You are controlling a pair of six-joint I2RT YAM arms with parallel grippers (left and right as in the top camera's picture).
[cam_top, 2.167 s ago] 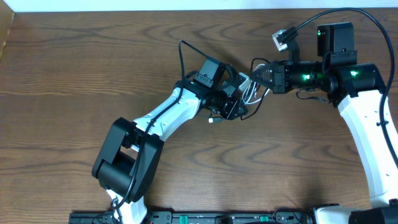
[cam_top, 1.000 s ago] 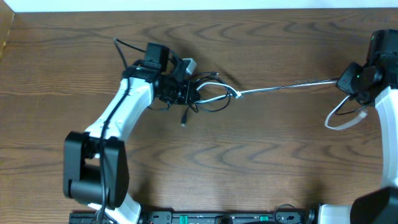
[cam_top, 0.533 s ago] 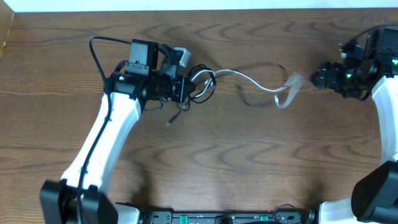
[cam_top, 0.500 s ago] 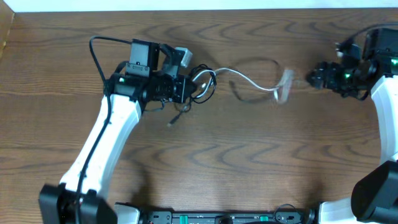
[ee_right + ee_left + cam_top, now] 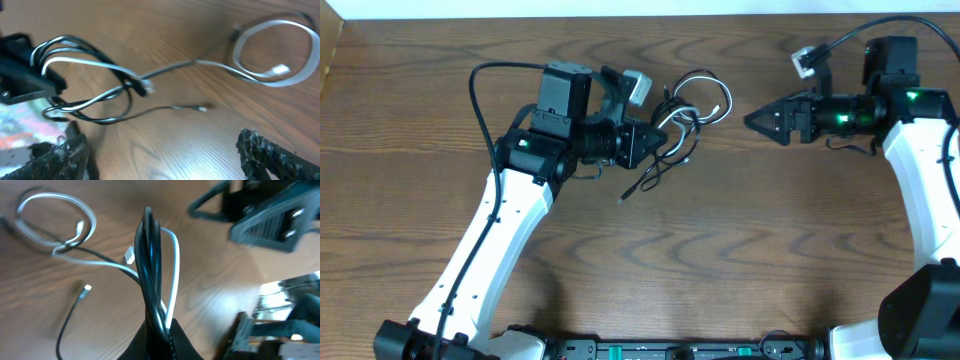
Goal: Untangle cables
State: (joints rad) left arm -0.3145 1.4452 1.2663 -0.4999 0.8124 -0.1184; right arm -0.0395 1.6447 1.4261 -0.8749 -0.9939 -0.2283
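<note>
Left gripper [image 5: 156, 332]: jaws closed tight on the black cable [image 5: 150, 260], several loops bunched upright straight out from the fingertips. A strand of the white cable [image 5: 173, 255] runs down alongside the black bundle to the fingers; can't tell if it is pinched too. Further out, ahead and to the left in the left wrist view, the white cable makes a round loop in the air above the wooden table [image 5: 770, 250], and a thin black strand crosses the loop's lower edge. The black cable's free end trails off to the left below that loop, with its small plug [image 5: 87, 288] hanging in the air, apart from the loop.

Right gripper [image 5: 765, 118]: jaws spread wide, nothing between them, not touching either cable. It points toward the left gripper, with the cable tangle between the two. In the right wrist view the black loops sit ahead and to the left against the left gripper, and the white loop ahead and to the right. A white strand joins them through a crossing or knot near the middle. Both wrist views are blurry, so the crossing can't be read clearly.
</note>
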